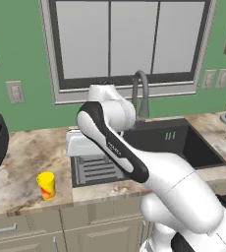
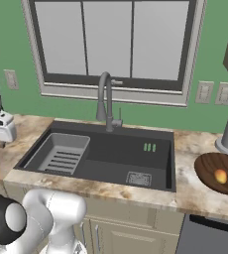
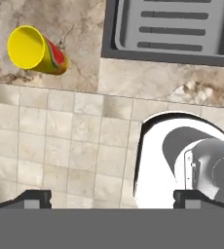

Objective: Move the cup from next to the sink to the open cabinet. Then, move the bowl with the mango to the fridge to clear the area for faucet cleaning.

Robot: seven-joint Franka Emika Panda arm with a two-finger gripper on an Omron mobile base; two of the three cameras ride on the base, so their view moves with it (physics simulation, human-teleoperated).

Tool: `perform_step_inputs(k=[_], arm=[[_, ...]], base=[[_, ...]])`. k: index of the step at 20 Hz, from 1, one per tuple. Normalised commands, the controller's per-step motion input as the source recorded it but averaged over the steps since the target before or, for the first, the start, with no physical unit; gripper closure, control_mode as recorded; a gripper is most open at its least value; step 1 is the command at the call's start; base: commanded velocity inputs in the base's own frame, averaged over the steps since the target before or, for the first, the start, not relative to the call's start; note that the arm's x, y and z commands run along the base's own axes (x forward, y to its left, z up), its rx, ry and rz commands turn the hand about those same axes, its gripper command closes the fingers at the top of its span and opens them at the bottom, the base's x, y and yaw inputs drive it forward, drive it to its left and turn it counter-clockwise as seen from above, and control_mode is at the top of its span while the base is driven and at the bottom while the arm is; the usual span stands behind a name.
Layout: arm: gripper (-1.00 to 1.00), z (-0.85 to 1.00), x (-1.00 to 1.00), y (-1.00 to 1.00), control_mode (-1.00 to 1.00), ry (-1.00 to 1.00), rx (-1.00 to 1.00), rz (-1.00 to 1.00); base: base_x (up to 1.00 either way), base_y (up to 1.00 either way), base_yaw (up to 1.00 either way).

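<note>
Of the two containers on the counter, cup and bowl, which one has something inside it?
The bowl, the wide dark brown one right of the sink, holds a yellow mango. The yellow cup on the sink's left looks empty from above.

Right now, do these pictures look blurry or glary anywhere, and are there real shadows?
Left base view: evenly lit, no glare; the cup casts only a faint shadow. Right base view: sharp edges, soft shading inside the sink. Hand view: crisp, though the cup looks stretched by perspective.
</note>
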Motion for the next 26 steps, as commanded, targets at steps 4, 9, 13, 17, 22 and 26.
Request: perform_step_inputs(k=[4, 9, 13, 17, 22, 26], arm=[[-1.0, -0.55, 0.02, 0.33, -1.0, -0.17, 0.0, 0.1], [-1.0, -0.25, 0.31, 0.27, -1.0, -0.09, 0.0, 0.03], [-1.0, -0.03, 0.46, 0.13, -1.0, 0.0, 0.0, 0.0], [-1.0, 0.0, 0.69, 0.49, -1.0, 0.06, 0.01, 0.0], [-1.0, -0.13, 0.24, 0.64, -1.0, 0.01, 0.0, 0.0], [-1.0, -0.44, 0.0, 0.26, -1.0, 0.0, 0.0, 0.0]], base=[[0.0, 0.0, 0.0], [0.0, 0.0, 0.0], [0.0, 0.0, 0.0], [0.0, 0.0, 0.0], [0.0, 0.0, 0.0], [0.0, 0.0, 0.0]])
